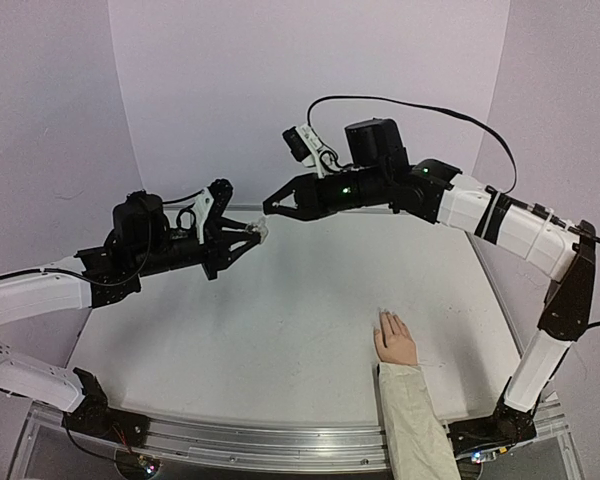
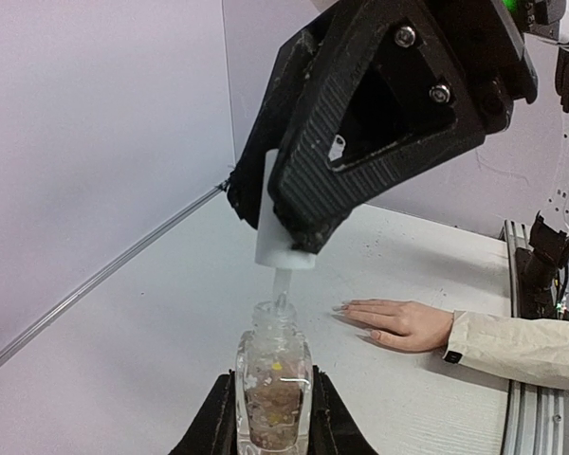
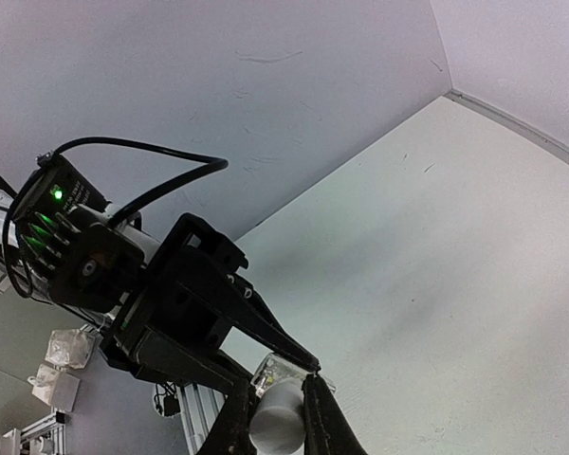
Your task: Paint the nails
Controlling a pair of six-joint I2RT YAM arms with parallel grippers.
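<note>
My left gripper [image 2: 273, 417] is shut on a small clear bottle [image 2: 272, 379] of glittery polish and holds it up in the air. My right gripper [image 2: 294, 223] is shut on the white cap [image 2: 282, 227], lifted just off the bottle's neck with the brush stem still in the opening. In the right wrist view the cap [image 3: 277, 420] sits between my fingers [image 3: 235, 417]. Both grippers meet at the back centre in the top view [image 1: 263, 225]. The pale hand [image 1: 395, 340] with a cream sleeve [image 1: 415, 420] lies flat at the front right; its nails [image 2: 343, 307] are barely visible.
White table [image 1: 260, 340] with purple walls behind and at both sides. An aluminium rail [image 1: 280, 445] runs along the near edge. The right arm's base [image 1: 490, 430] stands next to the sleeve.
</note>
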